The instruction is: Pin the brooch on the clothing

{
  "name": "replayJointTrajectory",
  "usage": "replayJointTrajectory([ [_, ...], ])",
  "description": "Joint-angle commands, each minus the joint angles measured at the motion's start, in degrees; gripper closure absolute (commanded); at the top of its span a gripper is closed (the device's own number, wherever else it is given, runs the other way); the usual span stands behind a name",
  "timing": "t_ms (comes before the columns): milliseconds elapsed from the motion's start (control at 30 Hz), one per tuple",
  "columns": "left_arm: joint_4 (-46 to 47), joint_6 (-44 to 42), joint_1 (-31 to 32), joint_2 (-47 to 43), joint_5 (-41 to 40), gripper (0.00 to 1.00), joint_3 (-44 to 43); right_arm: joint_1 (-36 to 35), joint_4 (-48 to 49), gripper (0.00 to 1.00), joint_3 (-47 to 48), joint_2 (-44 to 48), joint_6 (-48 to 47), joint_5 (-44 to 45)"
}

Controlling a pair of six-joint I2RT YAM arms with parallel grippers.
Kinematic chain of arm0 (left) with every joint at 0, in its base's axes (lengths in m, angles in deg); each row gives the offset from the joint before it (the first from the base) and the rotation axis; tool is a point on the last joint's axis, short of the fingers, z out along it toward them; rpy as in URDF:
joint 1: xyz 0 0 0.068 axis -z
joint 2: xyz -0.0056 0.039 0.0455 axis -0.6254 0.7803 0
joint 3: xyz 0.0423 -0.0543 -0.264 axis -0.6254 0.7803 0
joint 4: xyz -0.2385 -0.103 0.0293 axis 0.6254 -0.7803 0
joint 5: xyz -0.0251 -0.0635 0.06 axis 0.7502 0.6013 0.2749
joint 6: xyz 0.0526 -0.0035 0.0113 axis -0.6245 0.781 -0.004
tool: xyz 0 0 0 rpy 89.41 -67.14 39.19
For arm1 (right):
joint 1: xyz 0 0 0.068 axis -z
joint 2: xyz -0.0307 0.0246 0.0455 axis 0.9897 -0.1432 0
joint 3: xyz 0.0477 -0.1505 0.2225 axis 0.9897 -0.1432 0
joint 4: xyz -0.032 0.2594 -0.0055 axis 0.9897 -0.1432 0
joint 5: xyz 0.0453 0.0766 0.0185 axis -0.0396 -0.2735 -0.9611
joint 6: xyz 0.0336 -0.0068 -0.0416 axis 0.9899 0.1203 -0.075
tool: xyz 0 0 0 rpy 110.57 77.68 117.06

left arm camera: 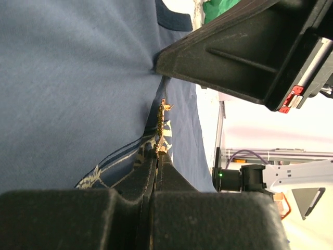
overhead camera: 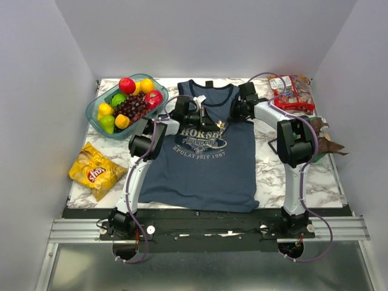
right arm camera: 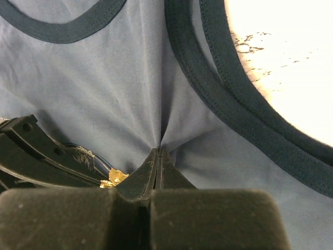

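- Top external view: marbled table [overhead camera: 270,176] fills mid-frame. The clothing [overhead camera: 203,170], a slate-blue tank top with navy trim, lies flat at its centre, neckline toward the top of frame.
- Chest print is pale and oval. "HORS" is legible; the remaining letters sit behind the arms. The lower line is too small to be sure of, but appears to end in "1987".
- Fruit bowl [overhead camera: 91,113], upper left: red, yellow and green fruit, dark grapes.
- Yellow chip bag [overhead camera: 97,171], left edge, with a round red logo; lettering not readable.
- Red-and-white snack packs [overhead camera: 292,91], upper right; no text legible.
- Both arms reach in from the bottom of frame and meet over the chest of the top, just above the print.
- Right gripper [right arm camera: 158,152]: jaws together, clamped on a raised fold of the fabric below the neckline. Creases radiate from the pinch in the right wrist view.
- Left gripper [left arm camera: 156,158]: jaws together, nipping the lower end of the brooch [left arm camera: 162,125].
- Brooch is a tiny gold piece standing out from the left fingertips toward the top of the left wrist frame. A thin pin line runs on to the pinched fold; cannot tell whether it has entered the cloth.
- Right wrist view: the brooch shows as a gold glint lower left of centre, just beside the right gripper's tips.
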Motion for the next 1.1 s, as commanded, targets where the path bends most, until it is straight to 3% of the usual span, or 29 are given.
replayJointTrajectory([
  [0,-2.99,-2.22,1.51,2.02,1.21,1.0,-2.53,0.03,2.56,0.99,-1.14,0.47,1.14,-3.01],
  [833,-8.7,-5.38,3.27,3.25,-1.08,1.0,-6.4,-1.37,3.96,0.99,-2.46,3.02,2.63,-4.16],
  [1067,-2.13,-2.93,2.48,1.14,-0.29,1.0,-2.98,-1.2,3.53,0.99,-2.02,3.81,2.19,-3.89],
])
